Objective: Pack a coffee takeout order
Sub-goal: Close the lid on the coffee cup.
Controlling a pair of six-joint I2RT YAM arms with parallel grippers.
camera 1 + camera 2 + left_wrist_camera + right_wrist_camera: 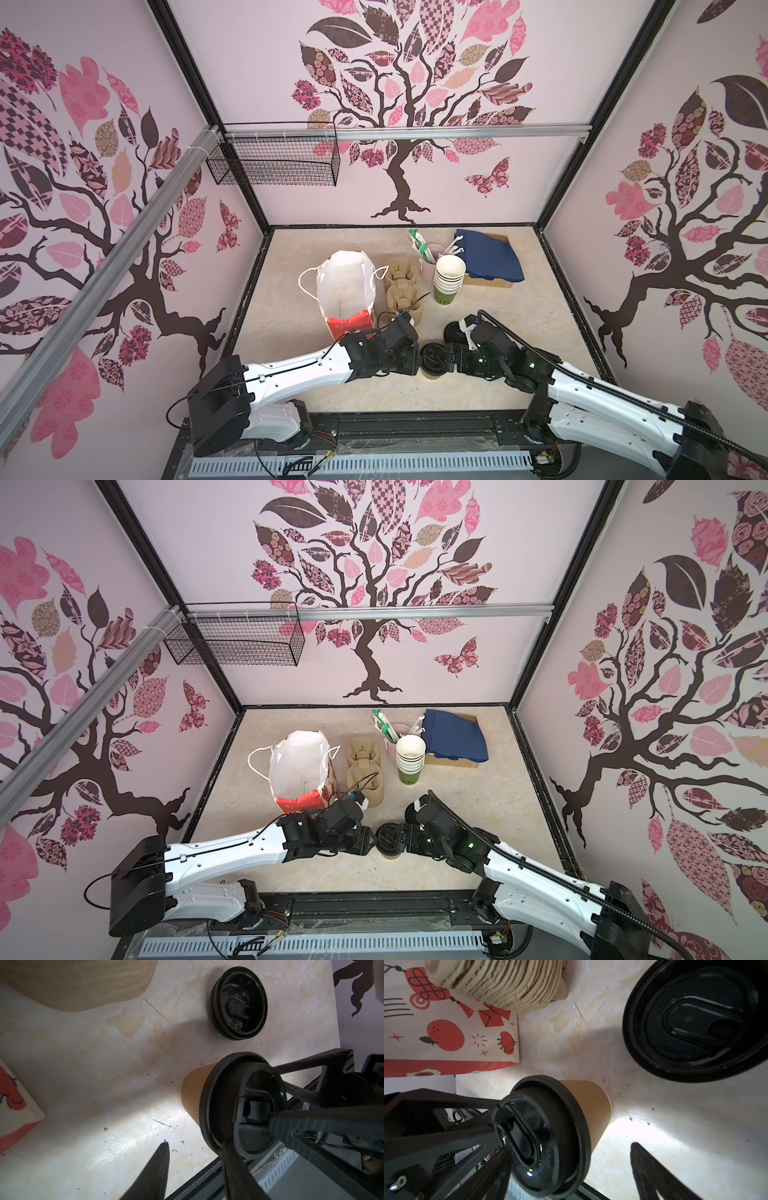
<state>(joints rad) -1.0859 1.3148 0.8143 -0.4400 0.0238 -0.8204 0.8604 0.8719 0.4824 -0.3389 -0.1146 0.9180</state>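
The small brown paper cup (pixel 432 375) is standing upright near the front middle of the beige marbled tabletop (pixel 313 403), wearing its round black lid (pixel 432 357). The two grippers are facing it from opposite sides, their tips at the lid.

The left gripper (pixel 414 360) is pointing at it from the left with its claw partly spread. In the left wrist view bare table is showing between its fingers (pixel 155 1167), and one fingertip is lying at the lid's rim, clamping nothing. The right gripper (pixel 449 358) is holding its claw wide. One finger is lying over the lid's top, while its other finger (pixel 648 1163) is standing clear of the cup wall.

Just behind the right gripper, a short stack of spare black lids (pixel 239 1003) is resting on the table. Farther back, the stack of tan pulp cup carriers (pixel 401 291) is sitting just beside a white paper bag (pixel 345 282) with red print, which is standing open. To the right of these, a tall stack of lidless cups (pixel 449 276) is standing in front of a pink cup of wrapped straws (pixel 428 259). Navy napkins (pixel 490 253) are lying over a cardboard box (pixel 490 283).
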